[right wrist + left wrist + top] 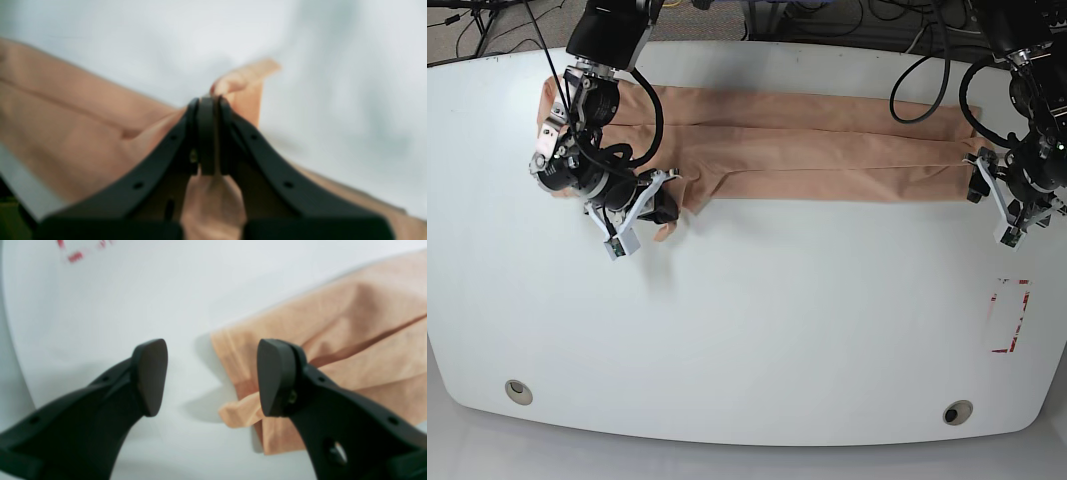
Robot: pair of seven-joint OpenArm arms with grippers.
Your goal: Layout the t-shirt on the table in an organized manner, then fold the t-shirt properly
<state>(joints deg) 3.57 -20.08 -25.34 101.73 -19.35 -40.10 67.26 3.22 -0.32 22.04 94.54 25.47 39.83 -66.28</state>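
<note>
Right gripper clamped on peach fabric t-shirt; left gripper spread apart above glossy white table.

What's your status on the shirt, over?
Right gripper shut on shirt corner. Left gripper open, poised at opposite end, not gripping. Shirt a long folded band along table far edge. Nothing in the way.

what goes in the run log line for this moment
right gripper: shut on t-shirt corner | left gripper: open beside other end | t-shirt: long folded strip on table
</note>
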